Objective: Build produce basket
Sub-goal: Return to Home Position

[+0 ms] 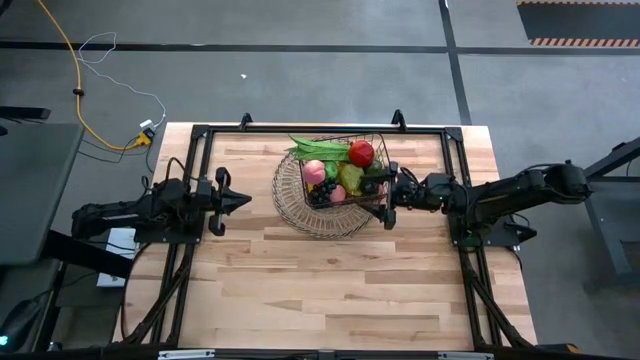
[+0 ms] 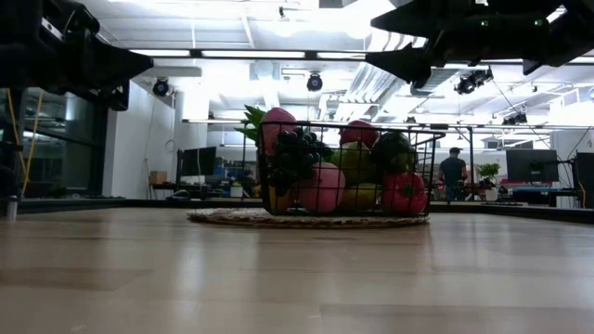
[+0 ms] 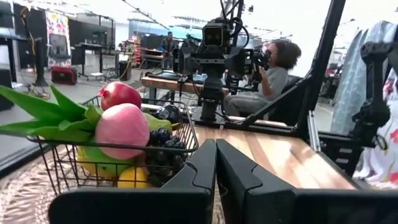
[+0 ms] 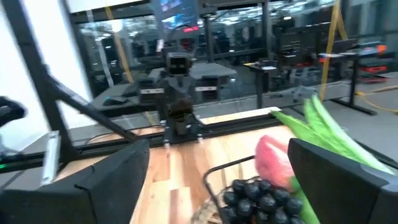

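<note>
left fingers (image 3: 200,168) together, right fingers (image 4: 348,180) apart above wooden table (image 1: 330,290); person (image 3: 277,71) beyond.

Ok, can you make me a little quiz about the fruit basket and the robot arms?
1. True or false: the basket stands on the round wire dish.
2. Pick one: of the left gripper and the right gripper, which has its fingers open? A) left B) right C) both
3. Fill the gap: the dark purple bunch at the front of the basket in the low view is the ___.

Key: 1 true; 2 B; 3 grapes.
</note>
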### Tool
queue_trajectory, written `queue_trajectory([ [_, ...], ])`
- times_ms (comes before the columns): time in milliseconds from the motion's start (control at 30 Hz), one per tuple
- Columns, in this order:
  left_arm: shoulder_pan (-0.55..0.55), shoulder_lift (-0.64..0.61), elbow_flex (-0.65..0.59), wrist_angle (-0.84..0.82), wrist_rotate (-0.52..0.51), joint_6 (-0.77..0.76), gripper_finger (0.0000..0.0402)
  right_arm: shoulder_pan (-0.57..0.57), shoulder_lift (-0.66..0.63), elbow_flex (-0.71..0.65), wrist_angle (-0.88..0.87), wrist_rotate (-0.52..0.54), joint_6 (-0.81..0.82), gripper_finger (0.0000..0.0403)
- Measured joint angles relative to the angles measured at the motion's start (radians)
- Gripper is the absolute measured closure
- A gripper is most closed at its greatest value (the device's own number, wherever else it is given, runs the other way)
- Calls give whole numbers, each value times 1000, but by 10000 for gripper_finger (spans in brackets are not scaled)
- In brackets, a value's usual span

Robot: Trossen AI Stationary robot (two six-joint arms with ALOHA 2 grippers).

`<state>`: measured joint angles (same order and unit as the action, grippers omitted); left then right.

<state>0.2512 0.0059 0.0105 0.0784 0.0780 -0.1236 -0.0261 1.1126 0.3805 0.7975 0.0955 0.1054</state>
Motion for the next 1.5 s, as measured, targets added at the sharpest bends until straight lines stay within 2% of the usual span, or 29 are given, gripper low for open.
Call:
queue_trajectory([
  [100, 0, 0, 0, 0, -1, -25, 401, 0, -22, 0, -39, 47, -1, 73],
  [167, 0, 0, 0, 0, -1, -30, 401, 0, -65, 0, -117, 71, -1, 117],
  [233, 0, 0, 0, 0, -1, -30, 401, 0, -125, 0, -214, 92, -1, 174],
  [400, 0, 0, 0, 0, -2, -30, 401, 0, -288, -14, -391, 137, -3, 361],
  [433, 0, 0, 1, 0, -3, -30, 401, 0, -314, -29, -394, 139, -11, 381],
  [600, 0, 0, 1, 0, -3, -30, 401, 0, -458, -168, -325, 129, -8, 372],
  [733, 0, 0, 1, 0, -3, -30, 401, -12, -594, -267, -293, 83, -8, 397],
  [900, 0, 0, 1, 0, -3, -30, 401, -30, -769, -335, -304, 40, -7, 396],
  [1333, 0, 0, 1, 0, -3, -31, 401, -32, -1083, -352, -586, 32, -37, 402],
  [1500, 0, 0, 1, 0, -3, -31, 401, -32, -1110, -370, -668, 34, -57, 403],
])
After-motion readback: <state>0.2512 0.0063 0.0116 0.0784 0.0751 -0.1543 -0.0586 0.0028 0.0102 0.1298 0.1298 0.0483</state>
